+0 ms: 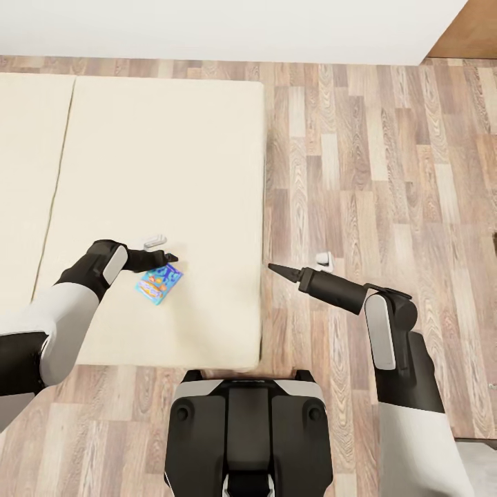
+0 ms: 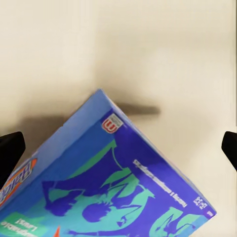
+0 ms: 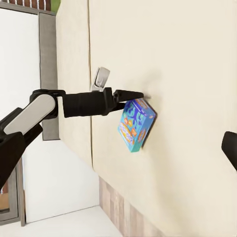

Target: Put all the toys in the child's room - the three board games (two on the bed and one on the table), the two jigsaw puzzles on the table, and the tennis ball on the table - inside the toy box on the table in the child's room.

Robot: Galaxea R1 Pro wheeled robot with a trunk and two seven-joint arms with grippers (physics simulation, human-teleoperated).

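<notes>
In the head view, the bed [image 1: 159,172] fills the upper left of the frame with a smooth cream-beige cover, a seam running down its left part; the wood-plank floor [image 1: 386,172] lies to the right in brown-grey grain, with a white wall across the top. The left gripper [image 1: 168,259] sits left of centre, its dark fingers pointing right; the blue board game [image 1: 159,282], a thin flat box with yellow and orange cartoon print, lies on the bed cover just below the fingertips and touches them at its upper edge. The right gripper [image 1: 276,270] lies right of centre over the floor beside the bed's edge, its black fingers open wide, though seemingly tapering to one point; it is well apart from the box.

In the left wrist view, the board game [image 2: 113,187] takes the lower half of the frame, a glossy blue carton with teal and purple figures and a small red badge, one sharp corner pointing up; the dark fingertips [image 2: 9,153] show at the left and right edges with the box between them; the pale bed cover [image 2: 118,44] lies behind with the box's soft shadow.

In the right wrist view, the left gripper [image 3: 136,95] reaches from the left of the frame, fingers open around the top corner of the board game [image 3: 136,123], which rests on the cover; a dark blurred fingertip [image 3: 230,148] shows at the right edge.
</notes>
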